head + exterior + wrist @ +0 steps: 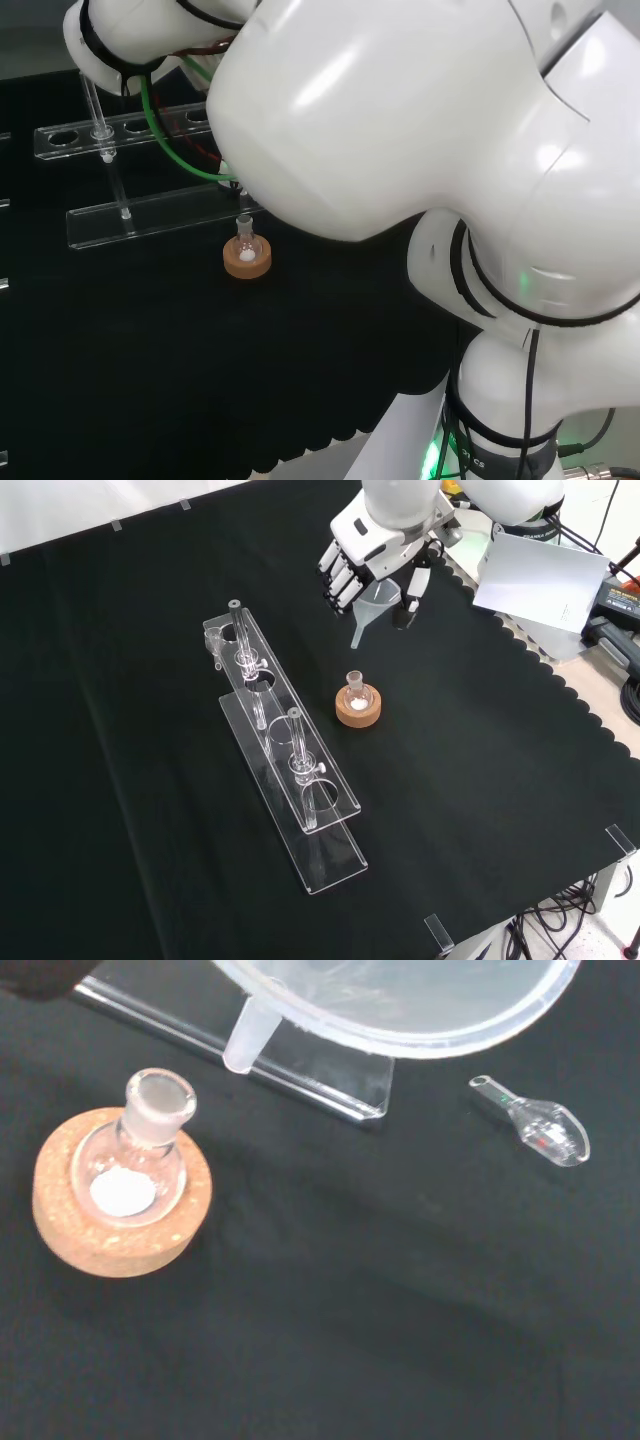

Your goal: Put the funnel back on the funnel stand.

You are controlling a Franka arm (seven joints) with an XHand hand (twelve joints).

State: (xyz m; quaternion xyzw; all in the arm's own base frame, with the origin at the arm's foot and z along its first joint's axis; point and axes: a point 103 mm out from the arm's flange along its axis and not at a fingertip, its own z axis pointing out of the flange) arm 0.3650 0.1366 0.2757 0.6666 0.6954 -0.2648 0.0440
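In the front view the hand (378,542) hangs over the cloth at the top, fingers and thumb curled round a translucent funnel (374,604) whose stem points down and to the left. The funnel's wide rim (400,1005) and stem (249,1038) show close in the wrist view. The clear funnel stand (285,730), a long plate with round holes over a base plate, lies left of and below the hand in the front view, apart from the funnel. It also appears in the head view as the stand (130,135).
A small round flask (355,690) with white powder sits on a cork ring (358,712) between hand and stand; the flask (140,1150) is near the funnel's stem. Two clear posts stand between the stand's holes. A small clear scoop (535,1128) lies on the cloth.
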